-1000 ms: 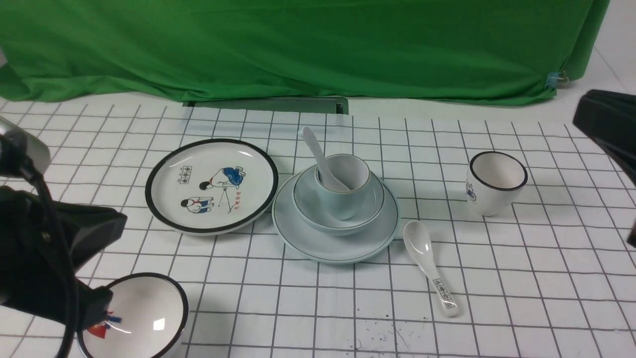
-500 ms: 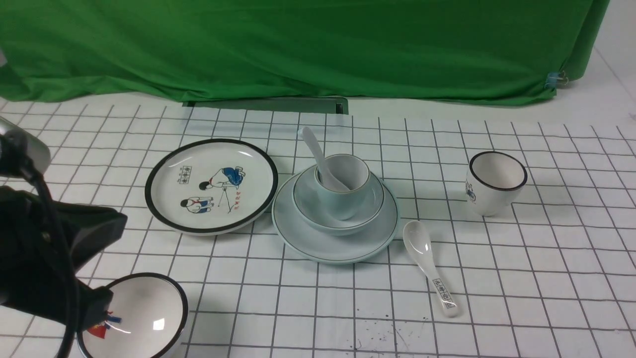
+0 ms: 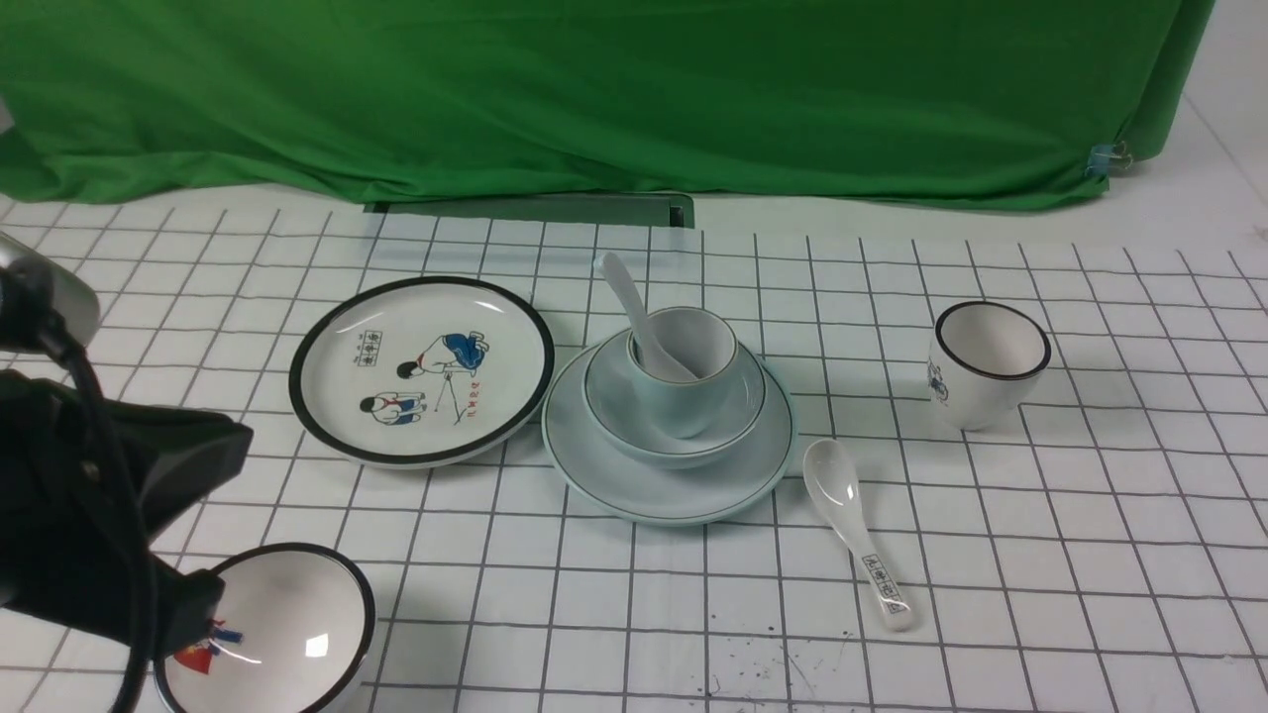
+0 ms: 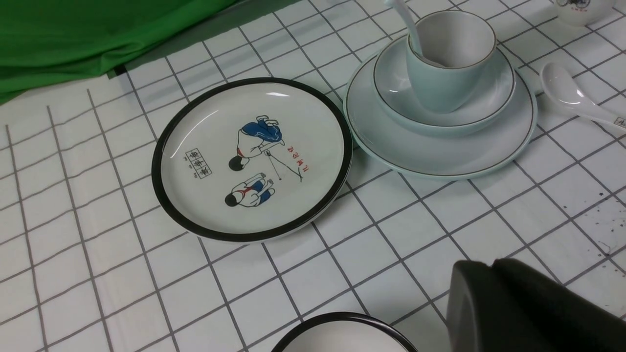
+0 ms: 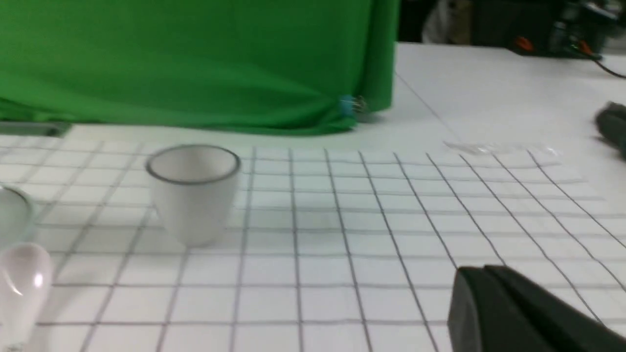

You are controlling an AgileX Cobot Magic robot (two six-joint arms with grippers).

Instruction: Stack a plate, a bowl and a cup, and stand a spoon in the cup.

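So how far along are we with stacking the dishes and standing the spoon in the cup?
It looks finished: the bowl sits on the plate, the cup in the bowl, and the plain spoon leans in the cup. Nothing is in hand; both grippers are shut and empty. No stacking step seems left.

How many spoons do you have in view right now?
2. The plain spoon leans in the blue-green cup on the stack; the printed spoon lies on the table, right of the stack. The left arm could hide more.
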